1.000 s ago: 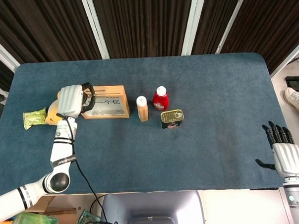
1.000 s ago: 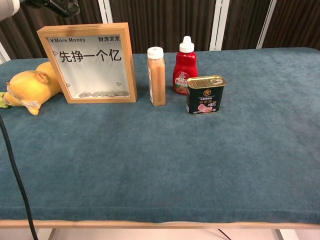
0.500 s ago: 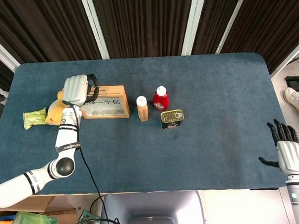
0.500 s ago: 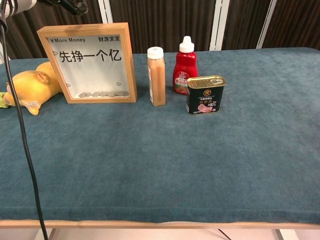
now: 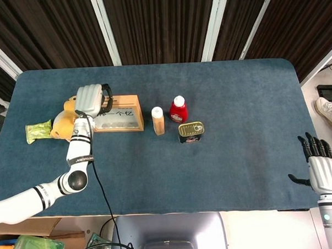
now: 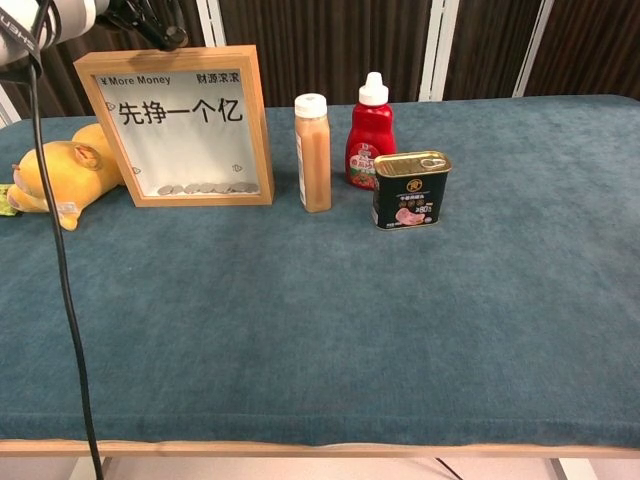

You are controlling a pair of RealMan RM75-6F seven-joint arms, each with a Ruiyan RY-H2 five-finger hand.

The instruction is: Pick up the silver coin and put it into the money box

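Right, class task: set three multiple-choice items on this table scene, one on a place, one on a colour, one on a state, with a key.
1. What stands directly right of the money box?
A. tan bottle
B. tin can
C. plush toy

2. What colour is the sauce bottle?
A. green
B. red
C. blue

3. How is the right hand?
A. gripping the can
B. open, holding nothing
C. pressing the box

Key: 1 A, the tan bottle is beside the frame; 2 B, red body, white cap; 3 B, fingers spread at the table edge.
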